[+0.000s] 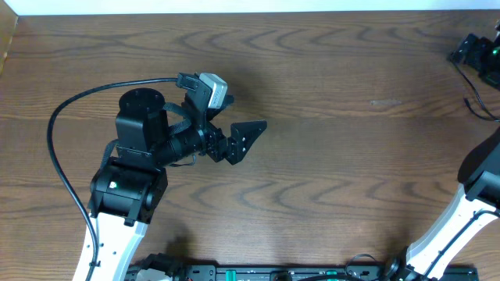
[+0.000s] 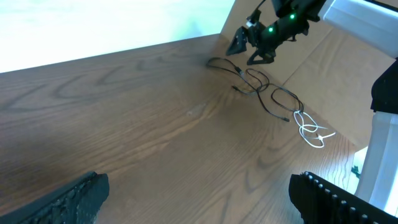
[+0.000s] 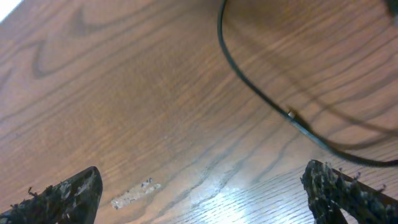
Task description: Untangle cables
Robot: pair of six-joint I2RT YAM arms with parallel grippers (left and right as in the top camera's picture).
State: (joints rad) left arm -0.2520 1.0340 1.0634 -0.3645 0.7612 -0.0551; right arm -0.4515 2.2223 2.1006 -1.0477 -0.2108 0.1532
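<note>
The cables lie at the table's far right: a thin black cord (image 2: 268, 93) in loose loops and a white cord (image 2: 310, 130) coiled just beyond its end. The two lie close together in the left wrist view. In the overhead only a stretch of the black cord (image 1: 471, 97) shows at the right edge. My right gripper (image 2: 249, 53) hovers open over the black cord's far end; its own view has the black cord (image 3: 261, 87) and a small plug (image 3: 291, 114) just ahead of its open fingers (image 3: 62, 198). My left gripper (image 1: 244, 140) is open at mid-table, far from the cables, with nothing between its fingers (image 2: 336, 199).
A thick black arm cable (image 1: 62, 148) loops left of the left arm. The wooden table (image 1: 328, 179) has a pale scuff (image 3: 134, 193) near my right gripper. The right arm's white link (image 1: 449, 226) stands at the front right, and a rail (image 1: 266, 273) runs along the front edge.
</note>
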